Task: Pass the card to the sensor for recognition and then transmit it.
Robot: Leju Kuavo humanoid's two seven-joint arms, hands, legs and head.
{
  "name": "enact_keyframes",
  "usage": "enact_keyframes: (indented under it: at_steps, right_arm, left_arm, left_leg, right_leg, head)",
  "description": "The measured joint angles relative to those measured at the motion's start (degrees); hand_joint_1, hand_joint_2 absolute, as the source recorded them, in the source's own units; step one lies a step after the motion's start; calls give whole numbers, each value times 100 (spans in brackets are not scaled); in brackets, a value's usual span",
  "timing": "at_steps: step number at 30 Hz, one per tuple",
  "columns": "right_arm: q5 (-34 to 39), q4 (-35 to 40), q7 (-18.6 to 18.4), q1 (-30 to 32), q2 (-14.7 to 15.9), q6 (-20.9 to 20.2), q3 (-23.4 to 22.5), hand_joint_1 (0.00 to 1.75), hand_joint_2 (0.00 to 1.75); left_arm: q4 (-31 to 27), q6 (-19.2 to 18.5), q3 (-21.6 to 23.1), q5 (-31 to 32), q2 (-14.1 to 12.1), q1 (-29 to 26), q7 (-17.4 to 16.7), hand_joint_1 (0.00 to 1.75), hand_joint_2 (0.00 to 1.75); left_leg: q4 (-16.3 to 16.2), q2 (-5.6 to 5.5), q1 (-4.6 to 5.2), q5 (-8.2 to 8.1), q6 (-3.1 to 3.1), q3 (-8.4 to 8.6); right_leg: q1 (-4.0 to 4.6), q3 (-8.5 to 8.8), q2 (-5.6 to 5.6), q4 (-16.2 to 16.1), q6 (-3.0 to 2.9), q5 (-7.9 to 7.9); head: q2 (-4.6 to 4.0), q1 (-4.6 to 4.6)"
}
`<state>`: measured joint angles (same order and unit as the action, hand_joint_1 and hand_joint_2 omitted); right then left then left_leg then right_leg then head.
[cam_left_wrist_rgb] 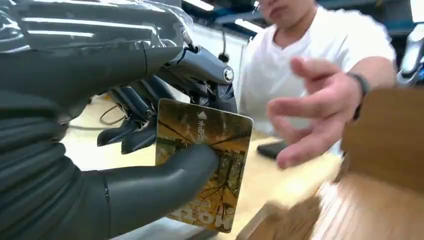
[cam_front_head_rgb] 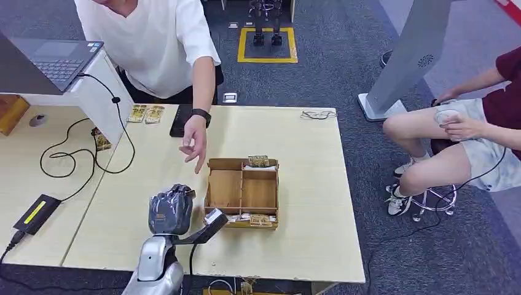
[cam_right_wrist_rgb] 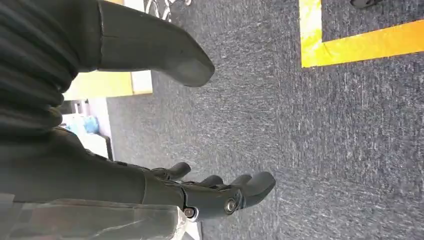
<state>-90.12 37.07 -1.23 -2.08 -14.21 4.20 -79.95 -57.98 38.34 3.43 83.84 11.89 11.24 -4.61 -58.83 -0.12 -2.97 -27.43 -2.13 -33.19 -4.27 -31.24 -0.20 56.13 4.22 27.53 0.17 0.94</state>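
Note:
My left hand [cam_front_head_rgb: 170, 209] is raised over the table's near edge, left of the wooden box [cam_front_head_rgb: 242, 192]. It pinches a golden card [cam_left_wrist_rgb: 202, 162] with a tree picture between thumb and fingers, held upright. A person's hand [cam_front_head_rgb: 195, 142] reaches toward it from across the table, fingers spread [cam_left_wrist_rgb: 312, 116]. A small black sensor [cam_front_head_rgb: 215, 220] on a stalk sits just right of my left hand. My right hand [cam_right_wrist_rgb: 200, 192] hangs over grey carpet, fingers apart and holding nothing.
The wooden box holds more cards [cam_front_head_rgb: 258, 161] in its compartments. Cards [cam_front_head_rgb: 145, 114] and a black phone [cam_front_head_rgb: 180, 120] lie at the table's far side. A laptop [cam_front_head_rgb: 52, 59], cables and a black device [cam_front_head_rgb: 37, 213] are on the left. A seated person [cam_front_head_rgb: 467, 135] is at right.

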Motion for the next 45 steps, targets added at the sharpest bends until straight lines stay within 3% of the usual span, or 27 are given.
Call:
enact_keyframes:
  at_steps: [11, 17, 24, 34, 45]
  right_arm:
    - [0, -39, 18, 10, 0, 31, 42, 0, 175]
    - [0, -201, 59, 9, 48, 155, 146, 0, 175]
    - [2, -430, 57, -10, 140, 234, 223, 0, 175]
    - [0, -625, 16, -58, 214, 289, 269, 0, 175]
    - [18, -798, -37, -85, 269, 339, 269, 0, 175]
  left_arm:
    - [-291, 20, 64, -4, 2, -1, 18, 175, 175]
    - [-615, 107, 153, -241, 9, 161, 400, 175, 175]
    - [-1030, -207, 498, -850, 153, 618, 608, 175, 175]
    - [-1404, -494, 1021, -988, 363, 1093, 575, 175, 175]
    - [-1493, -793, 1351, -1543, 391, 1194, 704, 175, 175]
  left_leg:
    - [0, 1, 0, 0, 0, -2]
    - [0, 1, 0, 0, 0, -2]
    - [-1, 1, 0, 1, 0, -3]
    - [-1, 1, 0, 1, 0, -4]
    - [-1, 1, 0, 1, 0, -4]
  right_leg:
    - [0, -3, 2, 0, 0, 0]
    - [0, -5, 1, 0, 0, 0]
    - [0, -4, 2, 0, -2, -3]
    - [0, -5, 2, 0, -2, -2]
    - [0, -6, 2, 0, -2, -2]
  head:
    - [0, 0]
    - [0, -2]
    - [0, -2]
    - [0, 0]
    - [0, 0]
